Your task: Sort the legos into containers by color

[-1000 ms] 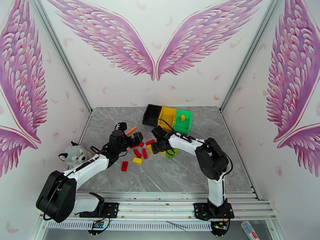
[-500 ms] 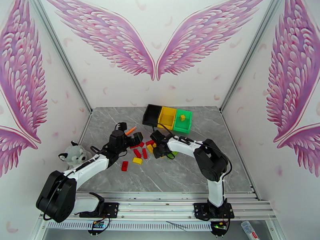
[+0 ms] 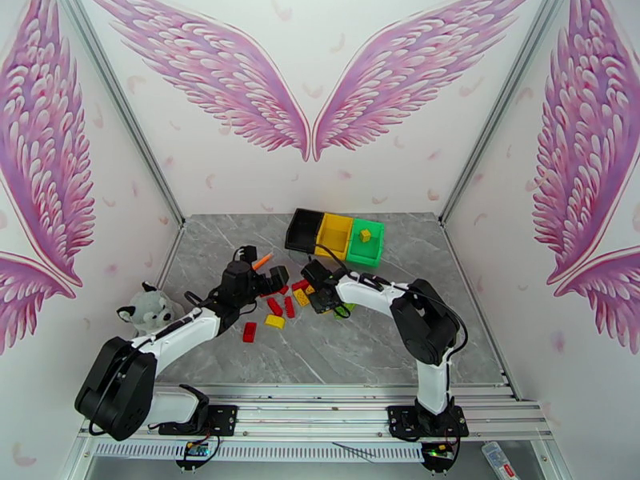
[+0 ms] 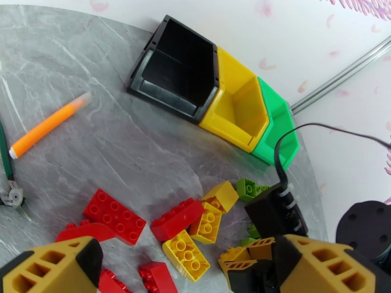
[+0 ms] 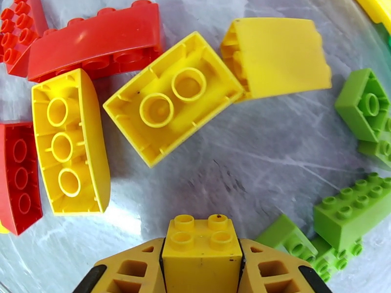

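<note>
Observer: Brick (image 5: 200, 235), yellow, four studs up, is being clamped between the narrowed fingers of the right gripper (image 5: 202, 269). Whether it is touching the grey table (image 5: 254, 157) cannot be told.

Recorder: Where is it being held?

Observer: At the loose legos (image 3: 274, 306). In the right wrist view, yellow and red pieces are lying ahead of it and green ones to its right.

Recorder: Other arm?

Observer: Left gripper (image 4: 183, 269) is being held wide open over red and yellow pieces, nothing between its fingers.

Recorder: Beyond the pile?

Observer: Black bin (image 4: 183, 59), yellow bin (image 4: 239, 106) and green bin (image 4: 276, 125) are standing touching in a row. One yellow brick (image 3: 365, 234) is lying in the green bin. Green-handled pliers (image 4: 46, 125) are lying left of the pile.
</note>
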Tool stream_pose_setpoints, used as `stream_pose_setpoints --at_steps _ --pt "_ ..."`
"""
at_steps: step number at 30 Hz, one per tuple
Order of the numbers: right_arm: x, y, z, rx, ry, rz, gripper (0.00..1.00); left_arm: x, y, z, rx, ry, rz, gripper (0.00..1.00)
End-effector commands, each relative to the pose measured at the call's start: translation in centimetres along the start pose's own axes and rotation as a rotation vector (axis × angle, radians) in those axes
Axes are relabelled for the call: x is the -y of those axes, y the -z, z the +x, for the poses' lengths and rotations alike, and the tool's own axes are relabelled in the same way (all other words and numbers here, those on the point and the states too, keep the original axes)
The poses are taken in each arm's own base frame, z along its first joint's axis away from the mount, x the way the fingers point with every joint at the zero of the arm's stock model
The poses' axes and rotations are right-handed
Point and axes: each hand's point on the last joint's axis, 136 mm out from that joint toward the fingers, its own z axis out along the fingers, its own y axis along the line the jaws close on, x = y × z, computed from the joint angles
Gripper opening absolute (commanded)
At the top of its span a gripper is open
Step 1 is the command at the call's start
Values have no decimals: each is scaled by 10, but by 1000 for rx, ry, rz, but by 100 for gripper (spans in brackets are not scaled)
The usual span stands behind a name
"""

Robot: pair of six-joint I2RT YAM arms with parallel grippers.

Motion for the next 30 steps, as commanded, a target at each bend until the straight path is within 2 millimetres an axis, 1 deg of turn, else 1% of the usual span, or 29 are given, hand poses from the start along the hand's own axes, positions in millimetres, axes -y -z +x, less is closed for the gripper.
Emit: stream_pose_setpoints --at_steps 1,3,5,6,8,10,11,14,17,20,24,27,30 --pt "20 31 -21 108 -87 7 29 14 -4 3 -2 -54 19 99" --pt "39 41 -28 137 -151 16 29 24 -6 7 -10 -89 27 99" --pt "68 48 -36 168 -242 29 28 36 -8 12 -25 -132 43 99" --pt "79 51 -40 180 -278 26 28 41 -10 15 -36 -152 52 99" --pt "112 59 -50 218 -377 35 27 55 -16 25 -66 -201 73 99" --pt "138 65 -61 254 -444 51 28 68 -22 35 -92 -257 90 99" --pt "150 67 -68 268 -474 60 28 76 -25 41 -107 -289 100 99" --pt "180 68 -88 288 -553 71 28 97 -33 60 -148 -394 124 99" --pt "203 62 -109 300 -615 64 28 116 -36 75 -160 -493 166 99" --pt "218 56 -130 307 -648 61 28 129 -35 84 -136 -583 195 99" --pt "233 45 -152 292 -669 76 31 137 -32 88 -79 -678 167 99" --pt "241 38 -167 293 -670 74 37 144 -26 89 -72 -716 159 99" --pt "245 35 -177 288 -660 79 54 143 -21 84 -72 -722 138 99"
